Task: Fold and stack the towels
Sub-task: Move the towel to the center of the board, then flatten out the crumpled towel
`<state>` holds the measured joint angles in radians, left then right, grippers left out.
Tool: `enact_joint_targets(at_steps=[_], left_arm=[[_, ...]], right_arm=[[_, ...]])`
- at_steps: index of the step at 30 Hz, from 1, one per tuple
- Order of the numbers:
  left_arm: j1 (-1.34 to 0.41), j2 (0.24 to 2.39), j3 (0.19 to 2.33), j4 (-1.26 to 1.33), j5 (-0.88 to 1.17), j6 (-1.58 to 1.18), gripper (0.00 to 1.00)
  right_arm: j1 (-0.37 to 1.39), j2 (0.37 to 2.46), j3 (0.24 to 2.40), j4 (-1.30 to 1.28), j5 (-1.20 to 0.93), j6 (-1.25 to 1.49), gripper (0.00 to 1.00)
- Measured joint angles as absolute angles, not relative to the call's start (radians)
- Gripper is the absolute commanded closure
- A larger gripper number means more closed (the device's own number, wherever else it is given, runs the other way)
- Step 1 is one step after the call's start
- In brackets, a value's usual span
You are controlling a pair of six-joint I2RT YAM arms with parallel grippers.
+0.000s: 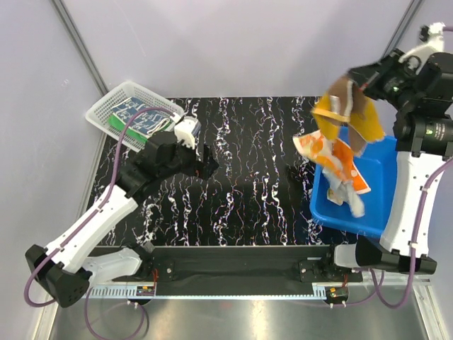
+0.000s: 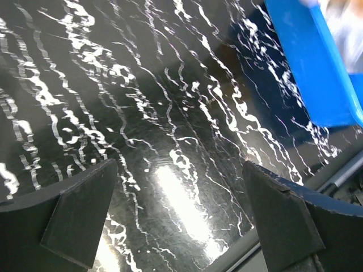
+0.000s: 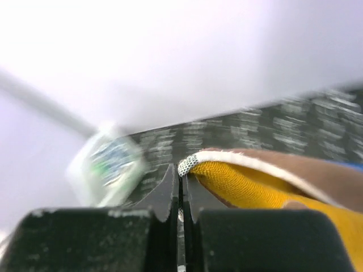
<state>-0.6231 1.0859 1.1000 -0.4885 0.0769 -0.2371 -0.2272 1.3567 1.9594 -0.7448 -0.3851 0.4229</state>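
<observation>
My right gripper [image 1: 356, 79] is shut on the white-trimmed edge of the yellow towel with brown patches [image 1: 348, 113], held high over the blue tub [image 1: 375, 212]. In the right wrist view the jaws [image 3: 182, 173] pinch that yellow towel [image 3: 255, 192]. Beneath it the orange towel with white prints [image 1: 333, 161] hangs over the tub's left rim; whether it is caught up with the yellow one I cannot tell. Folded navy and green towels [image 1: 136, 117] lie in the white basket [image 1: 103, 108]. My left gripper [image 1: 209, 161] hovers open over the table, nothing between its fingers [image 2: 85, 215].
The black marbled table [image 1: 241, 163] stretches between basket and tub. In the left wrist view the blue tub [image 2: 312, 62] is at the upper right and the table's front rail [image 2: 340, 178] at the lower right. Grey walls close in behind and beside.
</observation>
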Motion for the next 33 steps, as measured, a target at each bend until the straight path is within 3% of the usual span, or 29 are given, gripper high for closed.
enact_joint_targets(at_steps=[6, 8, 12, 15, 16, 19, 20, 24, 27, 33], left_arm=[[-0.612, 1.053, 1.104, -0.542, -0.008, -0.259, 0.03], [-0.606, 1.039, 1.102, -0.553, -0.032, -0.277, 0.03], [-0.572, 0.984, 1.083, -0.571, -0.081, -0.325, 0.04], [-0.54, 0.939, 1.055, -0.582, -0.109, -0.355, 0.04], [-0.533, 0.931, 1.046, -0.584, -0.113, -0.361, 0.04], [-0.523, 0.937, 1.031, -0.596, -0.117, -0.367, 0.04], [-0.523, 0.95, 1.029, -0.598, -0.116, -0.367, 0.05], [-0.523, 1.032, 1.003, -0.598, -0.088, -0.367, 0.07], [-0.523, 1.102, 0.961, -0.596, -0.055, -0.375, 0.07], [-0.523, 1.171, 0.865, -0.574, 0.01, -0.408, 0.08]], right_arm=[[0.055, 1.382, 2.017, -0.633, -0.558, 0.505, 1.0], [0.118, 1.383, 1.946, -0.584, -0.596, 0.536, 1.0], [0.211, 1.364, 1.676, -0.456, -0.657, 0.599, 0.91], [0.33, 1.378, 1.438, -0.407, -0.677, 0.623, 0.74], [0.369, 1.395, 1.386, -0.422, -0.678, 0.618, 0.53], [0.452, 1.447, 1.337, -0.53, -0.592, 0.583, 0.29], [0.462, 1.451, 1.336, -0.579, -0.519, 0.572, 0.27], [0.423, 1.393, 1.358, -0.735, -0.161, 0.522, 0.29], [0.276, 1.307, 1.365, -0.785, 0.004, 0.507, 0.32], [-0.029, 1.203, 1.259, -0.775, 0.128, 0.51, 0.3]])
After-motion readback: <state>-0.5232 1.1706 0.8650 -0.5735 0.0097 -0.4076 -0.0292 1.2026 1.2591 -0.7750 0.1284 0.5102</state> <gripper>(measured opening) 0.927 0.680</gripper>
